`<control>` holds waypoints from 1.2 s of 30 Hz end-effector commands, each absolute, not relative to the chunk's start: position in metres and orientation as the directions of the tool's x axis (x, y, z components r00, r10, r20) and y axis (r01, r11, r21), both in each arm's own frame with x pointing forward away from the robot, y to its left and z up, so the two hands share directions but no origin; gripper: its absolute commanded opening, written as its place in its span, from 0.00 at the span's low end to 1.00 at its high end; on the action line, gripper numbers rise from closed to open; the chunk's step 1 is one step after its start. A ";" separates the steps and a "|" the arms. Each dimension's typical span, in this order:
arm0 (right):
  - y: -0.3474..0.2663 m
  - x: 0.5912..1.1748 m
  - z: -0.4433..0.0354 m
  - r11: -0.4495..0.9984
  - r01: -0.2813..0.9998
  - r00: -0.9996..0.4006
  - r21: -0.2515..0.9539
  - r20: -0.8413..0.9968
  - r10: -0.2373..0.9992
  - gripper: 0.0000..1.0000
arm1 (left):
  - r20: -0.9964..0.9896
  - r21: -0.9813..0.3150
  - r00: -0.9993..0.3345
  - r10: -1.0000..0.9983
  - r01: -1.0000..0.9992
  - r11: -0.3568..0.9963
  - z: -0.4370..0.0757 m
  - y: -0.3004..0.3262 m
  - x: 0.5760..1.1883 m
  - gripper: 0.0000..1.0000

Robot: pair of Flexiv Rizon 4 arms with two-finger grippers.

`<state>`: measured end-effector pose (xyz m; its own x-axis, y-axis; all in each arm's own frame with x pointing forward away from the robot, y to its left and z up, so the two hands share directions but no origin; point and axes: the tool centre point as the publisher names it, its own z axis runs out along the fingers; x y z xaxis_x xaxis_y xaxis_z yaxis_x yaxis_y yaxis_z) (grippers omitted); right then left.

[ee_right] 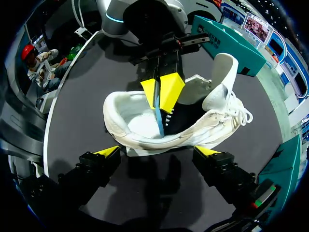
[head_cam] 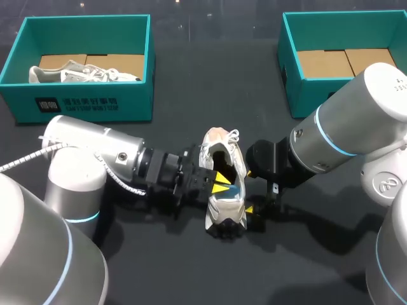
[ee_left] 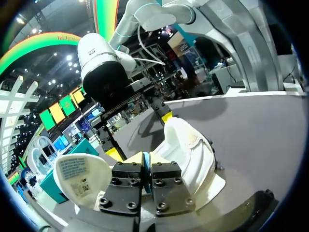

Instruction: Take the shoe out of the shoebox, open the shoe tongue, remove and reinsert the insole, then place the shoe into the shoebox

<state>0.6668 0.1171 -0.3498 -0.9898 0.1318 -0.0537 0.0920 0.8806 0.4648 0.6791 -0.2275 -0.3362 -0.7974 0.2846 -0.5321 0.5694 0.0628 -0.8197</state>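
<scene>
Shoe [head_cam: 227, 213] lies out of its box near the table's middle with its tongue [ee_right: 224, 72] folded back, so those steps look done. The left claw [head_cam: 220, 182] is pinched tight on the thin blue insole [ee_right: 158, 118], which stands edge-up in the shoe's opening; I cannot tell whether it is coming out or going back in. The right claw [ee_right: 157, 151] stands wide, both fingers beside the shoe on its right, neither plainly pressing. Still left, I judge: seating the insole and boxing the shoe. The teal box [head_cam: 308, 95] at the far right corner holds only cardboard. The far left box [head_cam: 25, 95] holds another shoe [head_cam: 82, 74] and has black print on its front, and the tongue's underside carries a label — too small to read.
</scene>
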 end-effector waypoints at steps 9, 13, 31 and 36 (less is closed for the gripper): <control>0.117 0.666 -0.350 0.881 0.092 -0.990 0.465 -0.056 0.133 1.00 | -0.525 -0.828 -0.802 0.284 0.559 0.050 -0.322 -0.222 0.673 0.24; 0.117 0.666 -0.350 0.881 0.092 -0.990 0.465 -0.056 0.133 1.00 | -0.536 -0.821 -0.792 0.293 0.570 0.040 -0.310 -0.220 0.667 0.34; 0.096 0.667 -0.337 0.879 0.093 -0.989 0.468 -0.059 0.136 1.00 | -0.510 -0.793 -0.765 0.395 0.596 0.130 -0.294 -0.207 0.658 0.31; 0.073 0.670 -0.325 0.887 0.093 -0.989 0.452 -0.058 0.133 1.00 | -0.494 -0.780 -0.759 0.424 0.602 0.170 -0.289 -0.192 0.657 0.33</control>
<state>0.6759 0.0957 -0.3460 -0.9883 0.1386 -0.0630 0.0966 0.8908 0.4440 0.6599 -0.2052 -0.3007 -0.7618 0.4095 -0.5019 0.5990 0.1501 -0.7866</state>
